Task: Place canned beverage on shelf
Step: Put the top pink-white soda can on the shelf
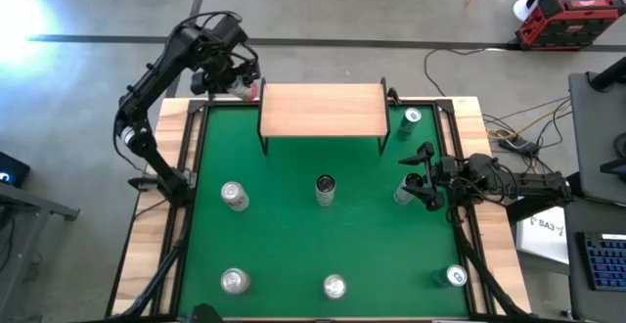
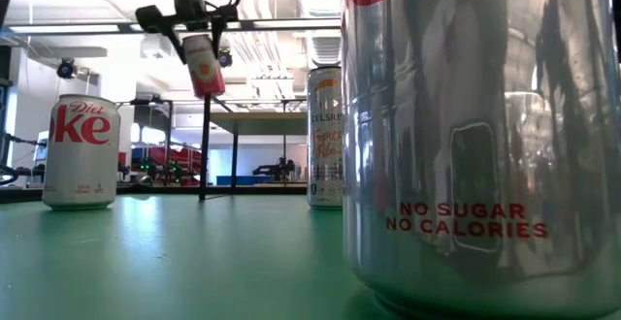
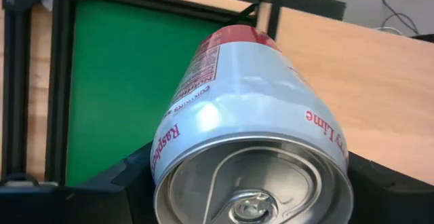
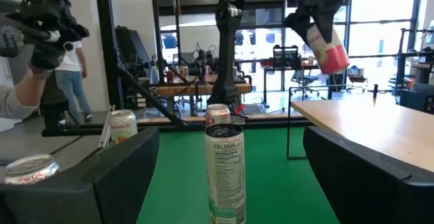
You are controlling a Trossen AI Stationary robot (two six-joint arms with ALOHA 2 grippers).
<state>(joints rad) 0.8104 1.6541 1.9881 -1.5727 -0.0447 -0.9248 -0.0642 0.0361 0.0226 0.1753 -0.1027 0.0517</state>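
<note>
Light wood forms the shelf (image 1: pixel 323 110), a small board raised on thin black legs at the far edge of the green mat (image 1: pixel 284 245), and every position below is given relative to it. A raspberry-lime can (image 1: pixel 245 90) is clamped between the fingers of the left gripper (image 1: pixel 242 83) and is held in the air just off the shelf's left end, tilted rather than upright; in the left wrist view the can's top (image 3: pixel 252 183) faces the camera and the board lies close beyond it. The height above the board is judged to be kept so that the can's base can clear the shelf edge before it is brought over the wood and lowered. The shelf surface carries no can yet, so the placing step is judged to be unfinished. The right gripper (image 1: pixel 419 178) is positioned well above the mat in front of the shelf's right end, its fingers spread apart and closed on nothing; in the right wrist view a tall slim can (image 4: pixel 224 173) stands between and just ahead of them, which is judged to be a stance for the next pick. Further cans stand on the mat in front of the shelf, and one green-topped can (image 1: pixel 411 118) stands just beside the shelf's right end.
</note>
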